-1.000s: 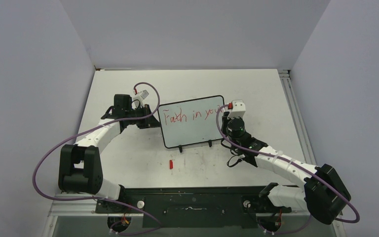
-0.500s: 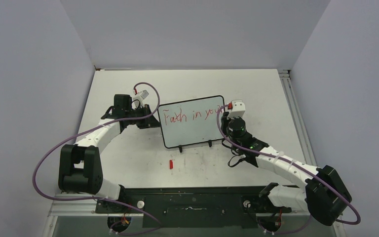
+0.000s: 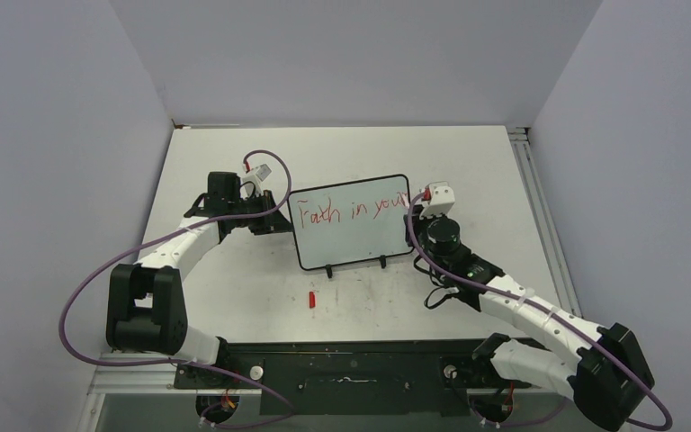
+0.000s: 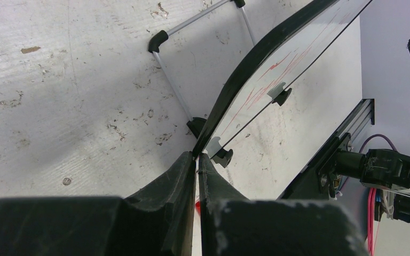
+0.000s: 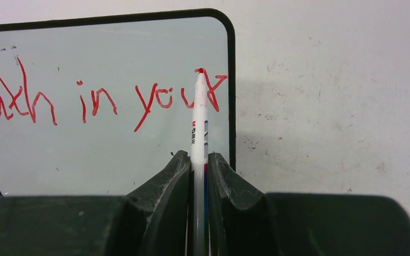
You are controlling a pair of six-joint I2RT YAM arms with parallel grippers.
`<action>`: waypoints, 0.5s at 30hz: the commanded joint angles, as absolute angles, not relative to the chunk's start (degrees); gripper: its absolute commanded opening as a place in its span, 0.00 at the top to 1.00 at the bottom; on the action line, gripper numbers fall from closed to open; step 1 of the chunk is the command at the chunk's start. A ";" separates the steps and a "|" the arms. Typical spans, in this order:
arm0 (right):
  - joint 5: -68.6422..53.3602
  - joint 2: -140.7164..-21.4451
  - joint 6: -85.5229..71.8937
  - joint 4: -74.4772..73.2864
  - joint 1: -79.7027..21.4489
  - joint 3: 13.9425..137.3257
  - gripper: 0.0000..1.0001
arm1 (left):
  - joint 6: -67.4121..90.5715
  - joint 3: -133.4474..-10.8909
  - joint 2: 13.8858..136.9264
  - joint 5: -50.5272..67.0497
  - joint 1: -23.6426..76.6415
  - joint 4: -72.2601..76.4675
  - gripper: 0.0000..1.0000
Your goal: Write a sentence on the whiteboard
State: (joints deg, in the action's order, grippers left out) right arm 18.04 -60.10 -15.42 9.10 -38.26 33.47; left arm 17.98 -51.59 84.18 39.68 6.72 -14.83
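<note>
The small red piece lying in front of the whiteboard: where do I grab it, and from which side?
Probably from straight above, pinching the small red piece across its narrow middle. It lies flat on the table with its long axis running near to far, so it is best closed on from its left and right.

L arm point(image 3: 189, 238) comes off its base at the tabletop's near edge, left side. Elbow block sits low and out toward the left edge, forearm stretched fwd and inward. L gripper point(image 4: 196, 156) is pinched down, fingers almost touching, nipping the left rim of the whiteboard point(image 3: 351, 241). R arm point(image 3: 515, 303) runs long and low from the near-right corner, slanting fwd-left toward mid-tabletop, wrist raised w/ its cam on top. R gripper point(image 5: 197, 156) is clamped on a marker point(image 5: 198, 120), which sticks straight out betw. the fingers, tip fwd.
</note>
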 commanded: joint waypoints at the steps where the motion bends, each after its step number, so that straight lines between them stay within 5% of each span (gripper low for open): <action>1: 16.26 -56.70 -15.45 7.62 -38.06 35.00 0.95 | 18.19 -53.20 82.29 39.09 6.86 -14.10 0.95; 15: 13.21 -51.21 -17.23 2.04 -39.43 35.69 0.95 | 18.45 -53.00 81.98 38.41 6.86 -14.31 0.95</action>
State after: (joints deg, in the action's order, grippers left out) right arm 14.66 -53.47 -16.01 3.01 -38.52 33.47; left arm 18.48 -51.59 84.01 39.35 6.79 -15.03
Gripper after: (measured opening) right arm 0.152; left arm 0.052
